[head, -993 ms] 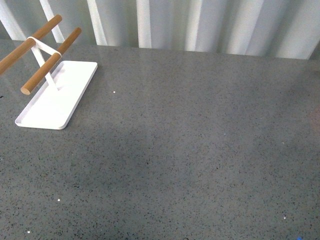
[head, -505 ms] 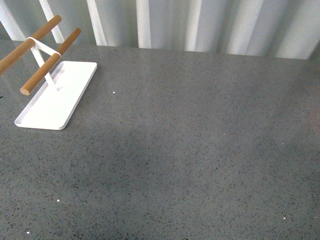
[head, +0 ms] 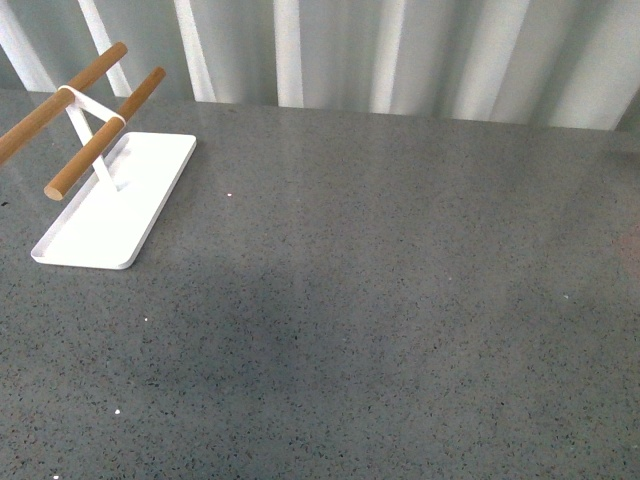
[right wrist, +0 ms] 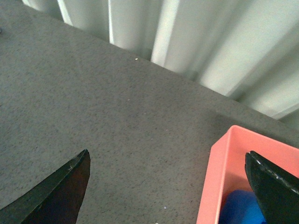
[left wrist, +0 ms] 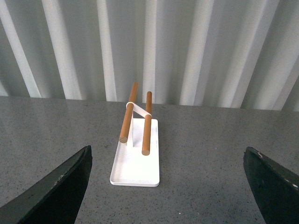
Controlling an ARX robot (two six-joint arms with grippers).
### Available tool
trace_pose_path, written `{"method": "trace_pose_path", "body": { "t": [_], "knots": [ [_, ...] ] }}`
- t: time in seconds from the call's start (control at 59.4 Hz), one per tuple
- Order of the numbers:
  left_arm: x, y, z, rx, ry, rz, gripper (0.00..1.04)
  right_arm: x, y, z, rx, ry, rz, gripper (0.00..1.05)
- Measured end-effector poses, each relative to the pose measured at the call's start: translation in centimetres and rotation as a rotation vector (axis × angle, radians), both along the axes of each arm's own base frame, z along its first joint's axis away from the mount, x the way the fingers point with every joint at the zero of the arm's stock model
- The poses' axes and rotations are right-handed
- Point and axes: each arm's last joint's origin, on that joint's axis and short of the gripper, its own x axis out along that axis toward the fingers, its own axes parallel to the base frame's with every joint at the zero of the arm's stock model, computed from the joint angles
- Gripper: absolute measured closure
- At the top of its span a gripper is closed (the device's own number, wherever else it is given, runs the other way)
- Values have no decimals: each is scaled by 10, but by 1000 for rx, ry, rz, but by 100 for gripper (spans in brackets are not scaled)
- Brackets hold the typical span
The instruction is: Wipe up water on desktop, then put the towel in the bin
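Observation:
The dark-grey speckled desktop (head: 380, 280) fills the front view; neither arm shows there. In the right wrist view the blue towel (right wrist: 240, 207) lies inside a pink bin (right wrist: 219, 168), partly hidden by one finger. My right gripper (right wrist: 170, 189) is open and empty, held above the desktop (right wrist: 93, 102) by the bin's near wall. My left gripper (left wrist: 170, 186) is open and empty above the desktop (left wrist: 201, 163), facing the white tray.
A white tray (head: 120, 195) with a stand bearing two wooden rods (head: 100, 120) sits at the back left; it also shows in the left wrist view (left wrist: 138, 158). Pale pleated curtains (head: 400, 50) hang behind the desktop's far edge.
The front view has shifted slightly: the tray and the desktop's far edge sit a little lower in the picture. A bit of blue at the bottom right edge is gone.

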Motion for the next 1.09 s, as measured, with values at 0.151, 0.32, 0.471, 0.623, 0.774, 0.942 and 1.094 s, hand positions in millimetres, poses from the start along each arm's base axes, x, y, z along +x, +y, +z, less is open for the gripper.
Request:
{"method": "trace_pose_path", "body": {
  "t": [0.151, 0.32, 0.471, 0.623, 0.774, 0.942, 1.094],
  "knots": [
    [0, 0, 0, 0, 0, 0, 7, -25, 19, -25, 84, -393, -249, 33],
    [0, 0, 0, 0, 0, 0, 7, -57, 36, -49, 198, -527, -272, 61],
    [0, 0, 0, 0, 0, 0, 7, -80, 48, -75, 221, -499, -273, 90],
    [0, 0, 0, 0, 0, 0, 7, -103, 56, -92, 226, -502, -277, 102],
    [0, 0, 0, 0, 0, 0, 7, -116, 64, -101, 222, -507, -289, 102],
    [0, 0, 0, 0, 0, 0, 7, -130, 71, -110, 228, -503, -265, 102],
    [0, 0, 0, 0, 0, 0, 7, -141, 71, -116, 228, -503, -265, 102]
  ]
}}
